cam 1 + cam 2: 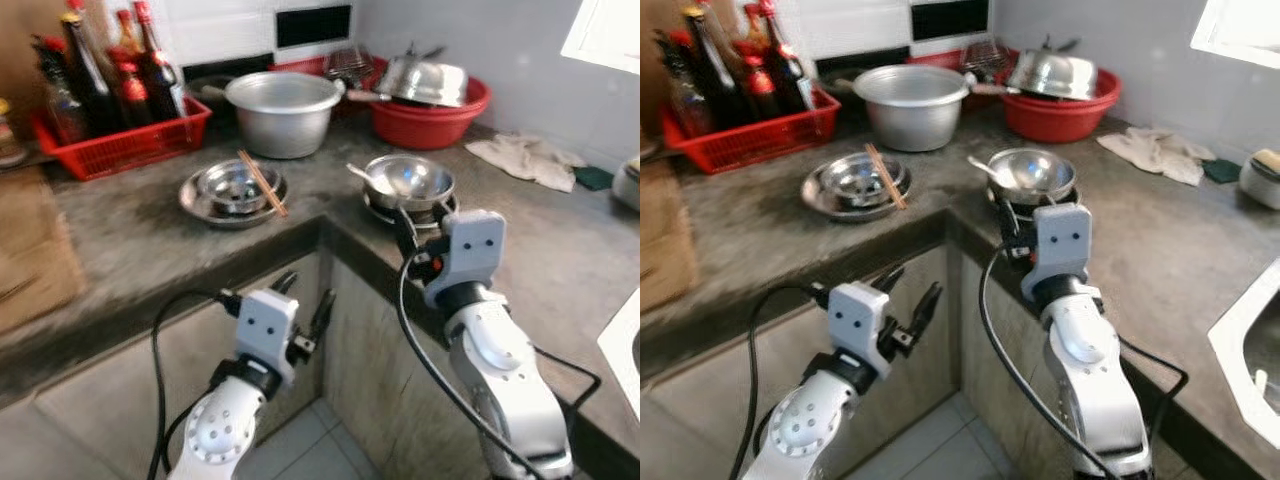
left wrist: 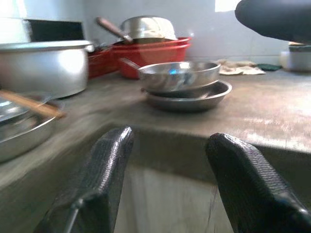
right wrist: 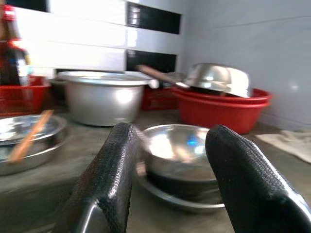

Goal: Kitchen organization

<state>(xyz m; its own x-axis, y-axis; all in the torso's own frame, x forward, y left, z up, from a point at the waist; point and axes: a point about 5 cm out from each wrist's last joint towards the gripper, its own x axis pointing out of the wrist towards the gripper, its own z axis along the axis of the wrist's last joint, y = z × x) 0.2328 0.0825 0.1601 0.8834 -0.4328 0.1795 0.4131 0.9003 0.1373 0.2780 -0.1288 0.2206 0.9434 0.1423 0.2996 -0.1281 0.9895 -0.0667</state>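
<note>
On the grey corner counter (image 1: 150, 240), head cam, left eye: steel bowl (image 1: 408, 181) w/ a spoon (image 1: 362, 176) in it sits on a steel plate (image 1: 412, 210) near centre, abt 1 o'clock from the counter's inner corner. At 11 o'clock from that corner, a second bowl on a tray (image 1: 232, 190) w/ chopsticks (image 1: 262, 182) across it. Further back, 12 o'clock: big alu pot (image 1: 283, 112); red basin (image 1: 432, 110) w/ an upturned steel bowl at 1 o'clock; red crate of bottles (image 1: 120, 135) at 10 o'clock; cloth (image 1: 528, 158) at 3 o'clock. Right gripper (image 1: 408, 238) is up at the counter edge, just short of the plate. Left gripper (image 1: 305, 310) is lower, just above counter height, in front of the cabinet face.

Right eye: same layout; small lidded container (image 1: 1266, 178) at far 3 o'clock, sink rim at 4 o'clock.

Left wrist: both fingers (image 2: 102, 179) spread wide, nothing btwn them; counter edge and bowl-on-plate ahead.

Right wrist: fingers (image 3: 114, 170) also spread apart, empty, framing the steel bowl dead ahead, not touching it.

Judgement: approach step, nothing picked up yet; early in the task. Next move prob. calls for the right arm to reach fwd, get the fingers over the bowl rim and close. Thin slick rim and loose spoon could slip or rattle.
</note>
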